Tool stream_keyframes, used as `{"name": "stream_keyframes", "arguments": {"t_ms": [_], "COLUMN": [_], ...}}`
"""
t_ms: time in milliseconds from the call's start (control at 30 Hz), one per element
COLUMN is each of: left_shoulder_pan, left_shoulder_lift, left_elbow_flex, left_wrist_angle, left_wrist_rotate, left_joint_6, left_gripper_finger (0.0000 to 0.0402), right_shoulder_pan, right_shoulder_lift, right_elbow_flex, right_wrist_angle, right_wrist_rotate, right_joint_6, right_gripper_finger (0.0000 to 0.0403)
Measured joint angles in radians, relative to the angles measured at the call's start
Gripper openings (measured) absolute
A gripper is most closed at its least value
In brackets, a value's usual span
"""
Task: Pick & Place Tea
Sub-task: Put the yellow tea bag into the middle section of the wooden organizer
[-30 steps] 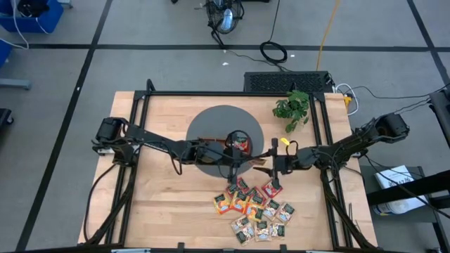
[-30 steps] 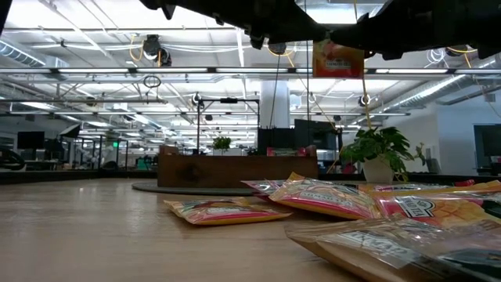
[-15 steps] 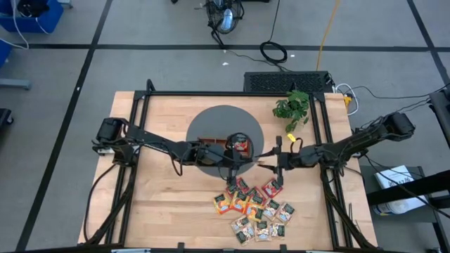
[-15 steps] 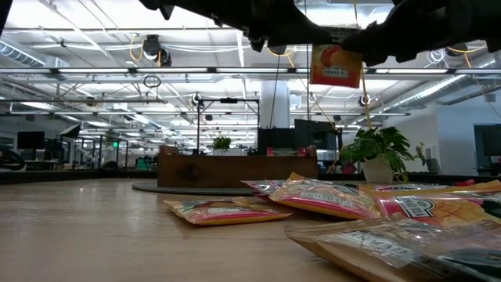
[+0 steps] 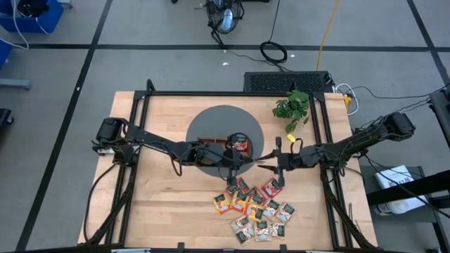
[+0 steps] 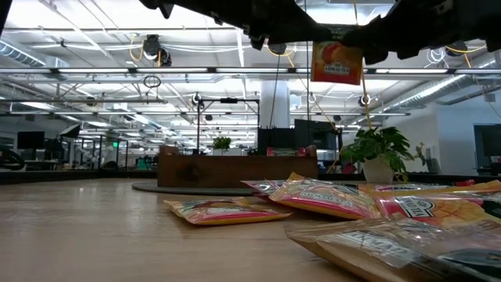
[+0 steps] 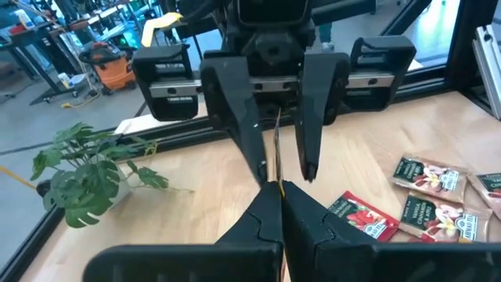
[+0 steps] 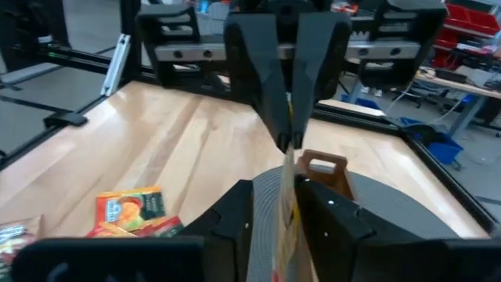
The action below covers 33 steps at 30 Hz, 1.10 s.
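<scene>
A potted plant [image 5: 292,109] and wooden tray [image 5: 214,151] flank the loose tea sachets [image 5: 256,211] on the surface [image 5: 162,204]. One orange sachet [image 6: 337,63] hangs upright above them — long axis vertical — left gripper [image 7: 275,182] fingers clamped on it; right gripper [image 8: 288,168] fingers narrowly apart around it.

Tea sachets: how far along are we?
Done: little; one red item shows at the tray, unclear if placed. In hand: one sachet held midair by the left gripper, the right gripper open around it. Left: the pile, about a dozen, on the table.

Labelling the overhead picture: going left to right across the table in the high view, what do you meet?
Left arm's base → wooden tray → left gripper → right gripper → potted plant → right arm's base.
</scene>
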Motion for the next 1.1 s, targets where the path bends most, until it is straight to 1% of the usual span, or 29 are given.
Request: {"name": "stream_keyframes", "arguments": {"t_ms": [133, 300, 500, 633, 733, 867, 967, 1033, 1100], "left_shoulder_pan": [0.000, 0.000, 0.000, 0.000, -0.009, -0.023, -0.032, -0.035, -0.033], "left_shoulder_lift": [0.000, 0.000, 0.000, -0.009, -0.037, -0.099, -0.179, -0.238, -0.304], "left_elbow_flex": [0.000, 0.000, 0.000, 0.000, 0.000, 0.000, 0.000, -0.014, -0.072], "left_wrist_angle": [-0.002, 0.000, -0.007, -0.039, -0.088, -0.235, -0.416, -0.521, -0.555], "left_wrist_rotate": [0.000, 0.001, 0.001, -0.008, -0.044, -0.090, -0.110, -0.145, -0.174], "left_joint_6": [-0.001, -0.003, 0.007, 0.025, 0.046, 0.033, 0.024, -0.009, -0.019], "left_gripper_finger": [0.0000, 0.0000, 0.0009, 0.0037, 0.0066, 0.0104, 0.0123, 0.0126, 0.0120], "right_shoulder_pan": [0.000, 0.000, -0.002, -0.009, -0.014, -0.014, -0.016, -0.026, -0.037], "right_shoulder_lift": [0.000, 0.000, 0.000, 0.000, 0.000, 0.000, 0.000, 0.000, 0.000], "right_elbow_flex": [0.000, 0.000, 0.000, -0.001, -0.001, -0.001, -0.001, -0.001, -0.002], "right_wrist_angle": [0.000, -0.001, -0.011, -0.016, -0.014, -0.015, -0.018, -0.030, -0.043], "right_wrist_rotate": [-0.040, -0.044, -0.042, -0.044, -0.044, -0.046, -0.046, -0.047, -0.047], "right_joint_6": [-0.002, -0.027, -0.035, -0.035, -0.032, -0.031, -0.030, -0.022, -0.015], "right_gripper_finger": [0.0057, 0.0007, 0.0001, 0.0001, 0.0001, 0.0000, 0.0000, 0.0000, 0.0000]}}
